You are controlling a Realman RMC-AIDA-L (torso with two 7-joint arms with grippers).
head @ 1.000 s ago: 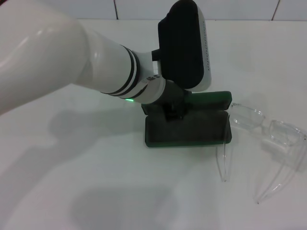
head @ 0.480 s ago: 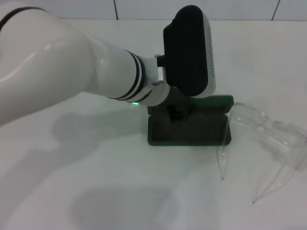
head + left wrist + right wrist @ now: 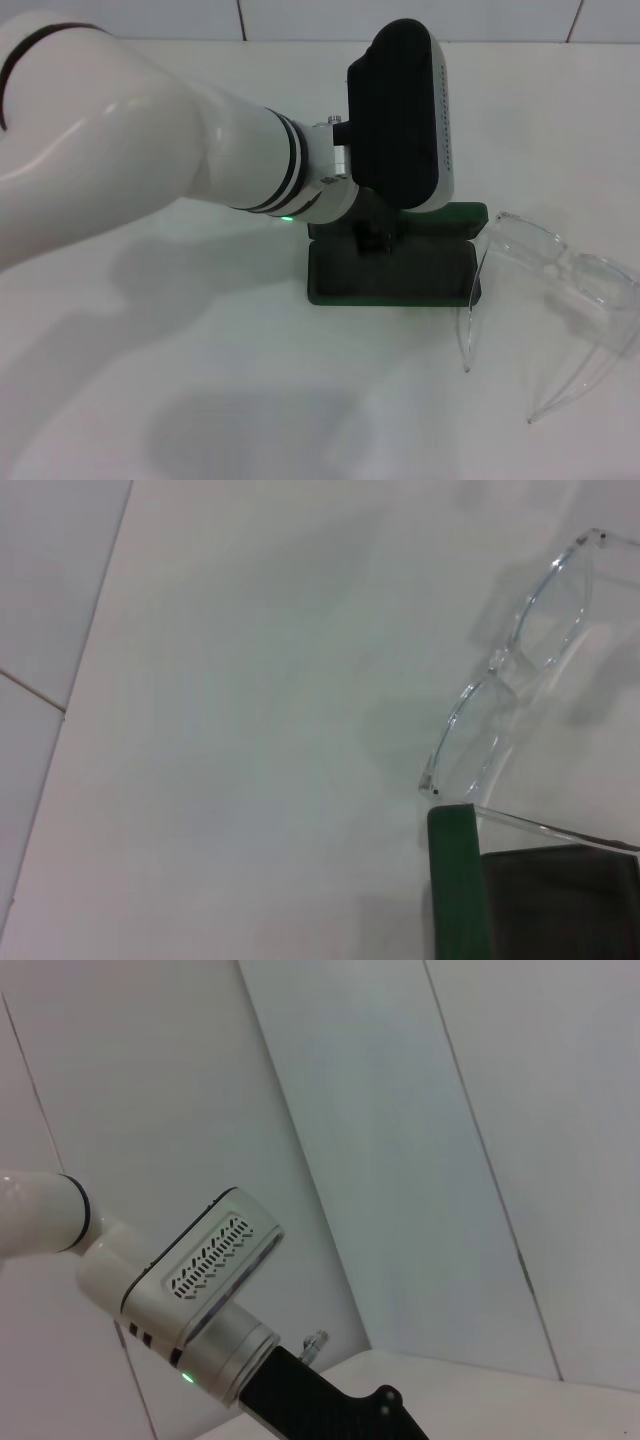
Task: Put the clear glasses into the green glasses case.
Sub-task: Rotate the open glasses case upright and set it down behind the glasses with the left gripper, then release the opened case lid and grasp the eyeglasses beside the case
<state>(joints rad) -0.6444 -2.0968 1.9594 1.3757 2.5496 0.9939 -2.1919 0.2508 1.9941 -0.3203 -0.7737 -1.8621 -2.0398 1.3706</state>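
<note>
The green glasses case (image 3: 395,272) lies open in the middle of the white table, dark lining up, with its green lid edge (image 3: 445,215) at the back. My left gripper (image 3: 372,238) reaches down onto the case's back part, next to the lid; the black wrist block hides most of it. The clear glasses (image 3: 560,265) lie on the table just right of the case, arms unfolded toward me, and one arm (image 3: 472,305) runs along the case's right edge. The left wrist view shows the glasses (image 3: 500,720) beside the case's green edge (image 3: 455,880). My right gripper is out of view.
The white table (image 3: 200,400) runs out to the left and front of the case. A tiled wall (image 3: 300,15) borders the far edge. The right wrist view looks at the wall and at my left arm's wrist (image 3: 200,1280) from a distance.
My left arm has shifted a little to the right. The case slid slightly right with it, and the glasses turned a bit on the table.
</note>
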